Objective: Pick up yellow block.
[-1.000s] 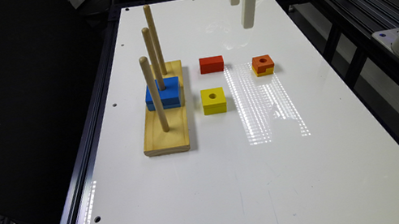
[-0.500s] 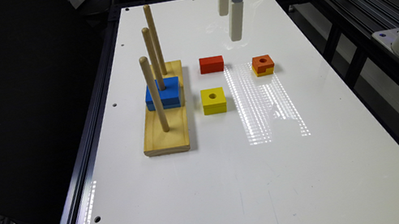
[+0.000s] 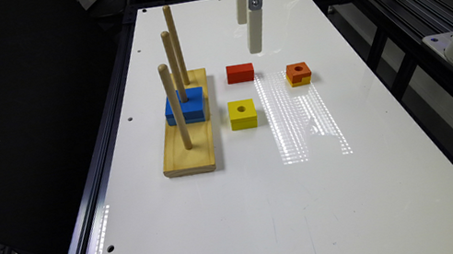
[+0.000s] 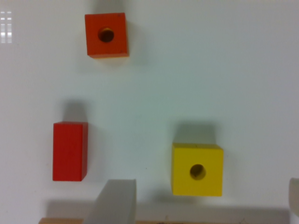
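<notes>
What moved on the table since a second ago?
Only the gripper moved: it slid toward the exterior view's left and came lower, nearer the red block. It holds nothing. The yellow block, orange block and peg stand stayed put.

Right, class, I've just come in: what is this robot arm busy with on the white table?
The gripper hangs open above the table, holding nothing, beyond the red block. The yellow block lies untouched beside the wooden peg stand, which carries a blue block on its middle peg. An orange-topped block sits apart, towards the exterior view's right.
</notes>
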You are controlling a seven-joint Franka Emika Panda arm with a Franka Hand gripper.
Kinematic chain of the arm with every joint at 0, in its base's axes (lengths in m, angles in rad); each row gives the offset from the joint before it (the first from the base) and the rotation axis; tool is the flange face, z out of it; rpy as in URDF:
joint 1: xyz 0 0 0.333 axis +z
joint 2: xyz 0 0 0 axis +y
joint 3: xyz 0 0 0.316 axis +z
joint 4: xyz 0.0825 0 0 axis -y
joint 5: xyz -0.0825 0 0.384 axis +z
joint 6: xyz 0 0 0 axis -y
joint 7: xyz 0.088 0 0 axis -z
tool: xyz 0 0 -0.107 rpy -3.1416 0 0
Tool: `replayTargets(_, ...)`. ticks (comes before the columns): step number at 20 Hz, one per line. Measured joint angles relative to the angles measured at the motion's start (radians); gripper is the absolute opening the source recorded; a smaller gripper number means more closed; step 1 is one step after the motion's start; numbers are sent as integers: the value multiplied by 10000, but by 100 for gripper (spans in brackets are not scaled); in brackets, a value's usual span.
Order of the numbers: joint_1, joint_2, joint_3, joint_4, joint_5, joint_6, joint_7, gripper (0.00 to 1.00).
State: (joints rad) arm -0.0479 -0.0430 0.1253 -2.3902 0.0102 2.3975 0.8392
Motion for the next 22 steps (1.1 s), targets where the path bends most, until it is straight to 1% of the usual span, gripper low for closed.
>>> replayTargets(6,0,0,34,9,0,0,23,100)
replayTargets(12,0,147,151,35,0,25,120,100)
replayTargets(14,0,351,172,34,0,190,136,100)
replayTargets(15,-2,560,179,34,0,393,142,100)
replayTargets(19,-9,1015,181,50,0,852,143,100)
replayTargets(22,-10,1154,182,65,0,919,143,100)
